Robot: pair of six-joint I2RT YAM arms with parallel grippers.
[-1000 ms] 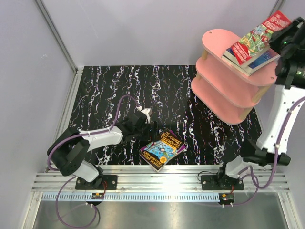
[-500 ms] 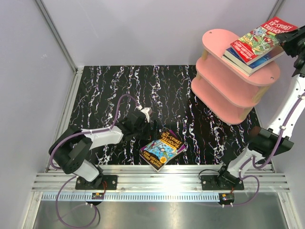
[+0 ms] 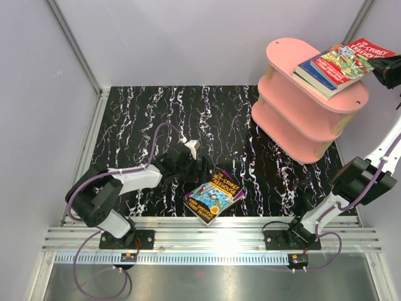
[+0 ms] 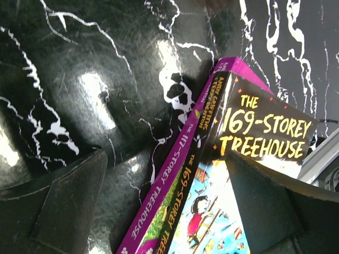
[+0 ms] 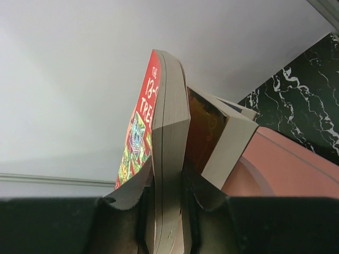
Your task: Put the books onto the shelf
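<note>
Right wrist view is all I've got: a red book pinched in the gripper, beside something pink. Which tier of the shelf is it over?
Observer: The top tier of the shelf. The red book sits across a blue book and sticks out past the shelf's right end.
Operator: Any books down on the table?
Observer: Two, stacked near the front edge: a black-covered book on a purple book.
Operator: What's the left gripper doing?
Observer: It is open and low at that stack, one finger on either side of the books' spines.
</note>
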